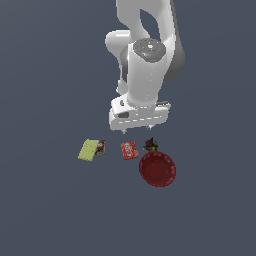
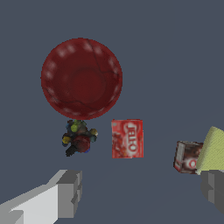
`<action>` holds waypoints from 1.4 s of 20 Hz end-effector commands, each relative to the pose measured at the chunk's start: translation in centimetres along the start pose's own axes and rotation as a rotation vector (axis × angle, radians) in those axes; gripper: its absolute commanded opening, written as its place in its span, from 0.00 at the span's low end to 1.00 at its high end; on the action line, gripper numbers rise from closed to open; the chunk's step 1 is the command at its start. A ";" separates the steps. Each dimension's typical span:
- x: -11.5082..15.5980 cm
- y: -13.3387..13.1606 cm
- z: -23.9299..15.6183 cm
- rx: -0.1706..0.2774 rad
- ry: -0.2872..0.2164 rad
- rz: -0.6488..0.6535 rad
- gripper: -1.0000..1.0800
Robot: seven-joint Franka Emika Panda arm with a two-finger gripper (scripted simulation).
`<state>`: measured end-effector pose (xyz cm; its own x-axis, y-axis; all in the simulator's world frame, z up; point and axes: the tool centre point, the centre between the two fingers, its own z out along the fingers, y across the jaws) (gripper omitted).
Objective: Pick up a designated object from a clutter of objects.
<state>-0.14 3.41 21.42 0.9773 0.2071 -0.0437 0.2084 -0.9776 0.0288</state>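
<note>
The designated object, a small flat red box with white lettering [image 1: 129, 150] [image 2: 127, 138], lies flat on the grey floor in the middle of the clutter. A round dark-red bowl [image 1: 157, 169] [image 2: 81, 78] sits just off its corner, toward the exterior view's right. My gripper [image 1: 136, 129] [image 2: 140, 190] hangs open above the floor, a short way from the red box and apart from it. Nothing is between its grey fingers [image 2: 66, 192]. No object is touched.
A tiny dark multicoloured item [image 1: 150, 145] [image 2: 78, 138] lies beside the bowl and the red box. A small brown box [image 1: 101, 147] [image 2: 188, 156] touches a yellow-green sponge [image 1: 88, 150] [image 2: 213, 151] toward the exterior view's left. The white arm rises behind.
</note>
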 end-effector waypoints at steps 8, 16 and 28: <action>-0.3 1.0 8.5 0.020 0.024 -0.008 0.96; -1.3 1.5 13.3 0.027 0.039 -0.010 0.96; -1.8 1.7 15.0 0.029 0.042 -0.010 0.96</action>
<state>-2.07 0.82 6.59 0.9760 0.2179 -0.0015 0.2179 -0.9760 0.0000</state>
